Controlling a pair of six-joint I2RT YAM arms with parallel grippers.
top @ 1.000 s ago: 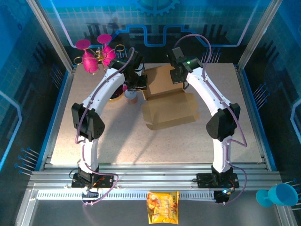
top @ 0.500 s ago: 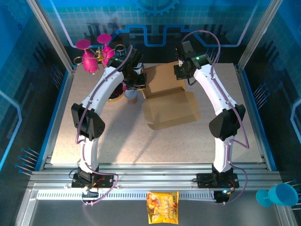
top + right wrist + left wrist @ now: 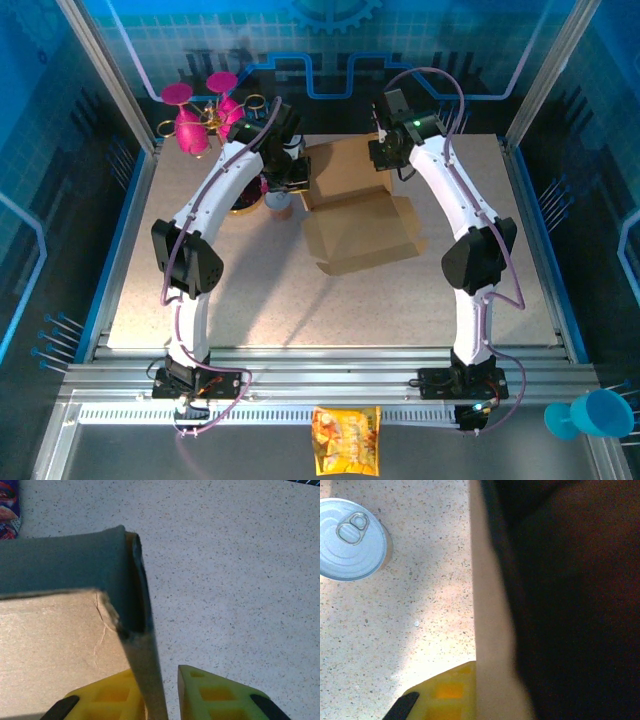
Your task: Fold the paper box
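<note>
Paper box — matte brown cardboard, creased flaps — on speckled tabletop.

Matt cardboard paper box, speckled table, glossy metal can.

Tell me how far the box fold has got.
Done: the paper box is partly formed, with walls standing at the corner in the right wrist view. In hand: the left end effector looks clamped on the box's left edge; the right end effector straddles a wall, jaws slightly open. Remaining: from above the box is open, so closing and tucking the lid remain.
</note>
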